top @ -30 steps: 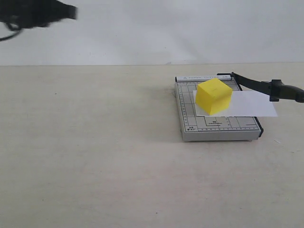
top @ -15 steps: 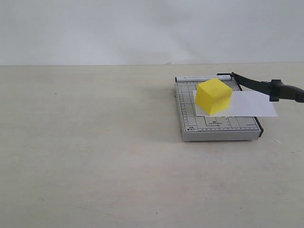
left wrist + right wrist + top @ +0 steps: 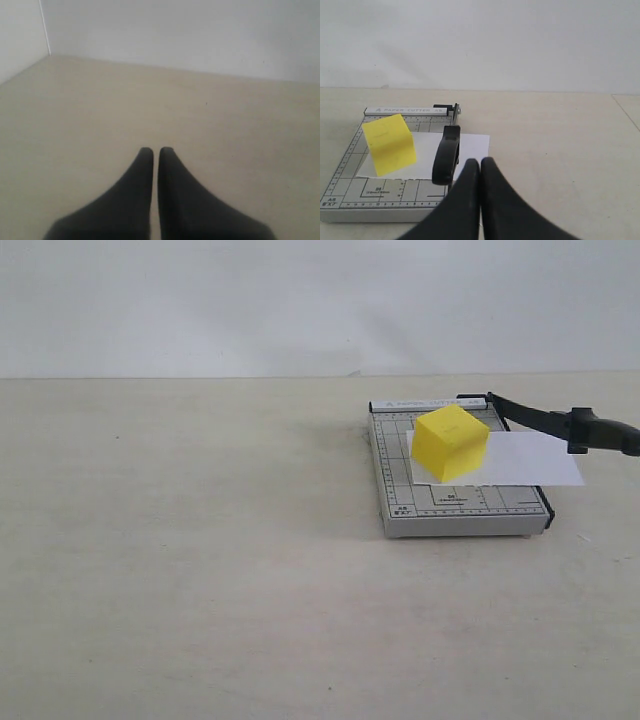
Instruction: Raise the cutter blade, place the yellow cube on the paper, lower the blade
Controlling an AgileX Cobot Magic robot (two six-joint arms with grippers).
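Observation:
The yellow cube (image 3: 450,443) rests on the white paper (image 3: 530,460), which lies across the grey gridded cutter base (image 3: 400,490) and overhangs its right edge. The cutter blade (image 3: 545,423) slants up from its hinge at the base's far corner, its thick handle (image 3: 605,433) hanging above the paper's right end. In the right wrist view the cube (image 3: 390,144), paper (image 3: 470,145) and blade handle (image 3: 445,155) lie just ahead of my right gripper (image 3: 480,161), which is shut on nothing and apart from the handle. My left gripper (image 3: 151,150) is shut and empty above bare table.
The beige table (image 3: 200,540) stretches to the left of the cutter, with a white wall behind it. Neither arm shows in the exterior view. A wall corner (image 3: 45,30) appears in the left wrist view.
The dark left arm that showed at the top left of the exterior view one second ago has left that view. Cube, paper and blade have not moved.

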